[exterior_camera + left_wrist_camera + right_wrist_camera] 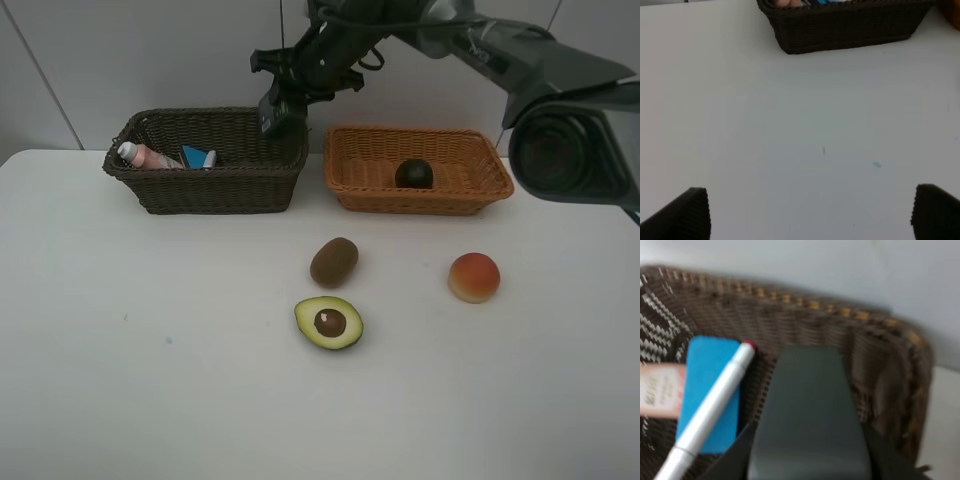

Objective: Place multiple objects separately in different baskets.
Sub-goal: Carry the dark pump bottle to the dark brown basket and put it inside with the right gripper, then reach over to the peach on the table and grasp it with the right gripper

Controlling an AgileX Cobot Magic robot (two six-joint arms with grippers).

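Right fingers (731, 463) clamped on dark pump bottle (810, 415) over dark basket (215, 190); left fingers (685, 215) apart

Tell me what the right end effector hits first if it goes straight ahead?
Probably the inner wall of the dark brown woven wicker basket: the right end effector points into it, just beside the white marker. Depth is hard to judge.

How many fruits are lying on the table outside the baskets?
3: a brown fuzzy kiwi at centre, a green avocado half just in front of it, a round orange-pink peach to the right. None looks hidden.
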